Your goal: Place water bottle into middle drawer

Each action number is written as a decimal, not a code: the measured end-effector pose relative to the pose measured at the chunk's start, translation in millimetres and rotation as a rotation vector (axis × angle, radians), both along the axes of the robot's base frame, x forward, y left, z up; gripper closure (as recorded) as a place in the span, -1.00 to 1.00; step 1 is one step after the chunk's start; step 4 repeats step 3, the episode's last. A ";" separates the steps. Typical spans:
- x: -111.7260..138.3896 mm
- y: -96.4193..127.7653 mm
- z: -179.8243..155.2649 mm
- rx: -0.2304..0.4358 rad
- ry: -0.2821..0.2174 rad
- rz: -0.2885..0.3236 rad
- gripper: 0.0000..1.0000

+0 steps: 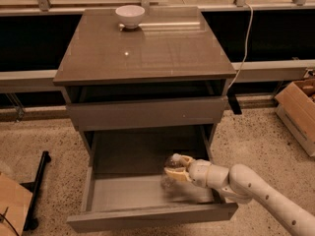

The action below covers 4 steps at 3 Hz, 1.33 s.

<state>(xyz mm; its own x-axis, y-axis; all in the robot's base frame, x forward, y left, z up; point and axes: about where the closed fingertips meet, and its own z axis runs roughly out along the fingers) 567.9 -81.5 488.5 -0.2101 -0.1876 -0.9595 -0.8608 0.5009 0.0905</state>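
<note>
The middle drawer [123, 193] is pulled out wide at the bottom of the grey-brown cabinet, showing its pale grey floor. My gripper [180, 169] reaches in from the right over the drawer's right half, and the white arm [246, 183] crosses the drawer's right wall. The gripper is opening around the water bottle [169, 177], a small clear bottle inside the drawer opening, low over the floor. Its lower part is blurred, so I cannot tell whether it touches the floor.
The closed upper drawer front [147, 112] overhangs the back of the open drawer. A white bowl [130, 14] stands at the back of the cabinet top [147, 53]. A cardboard box [298, 107] is on the floor at right, and a black stand [37, 181] and another box [12, 205] at left.
</note>
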 end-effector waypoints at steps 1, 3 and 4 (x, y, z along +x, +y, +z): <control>-1.1 0.4 -16.7 0.003 0.029 -0.018 -0.77; -1.3 2.2 -16.8 0.004 0.030 -0.016 -1.00; -1.3 2.2 -16.8 0.004 0.030 -0.016 -1.00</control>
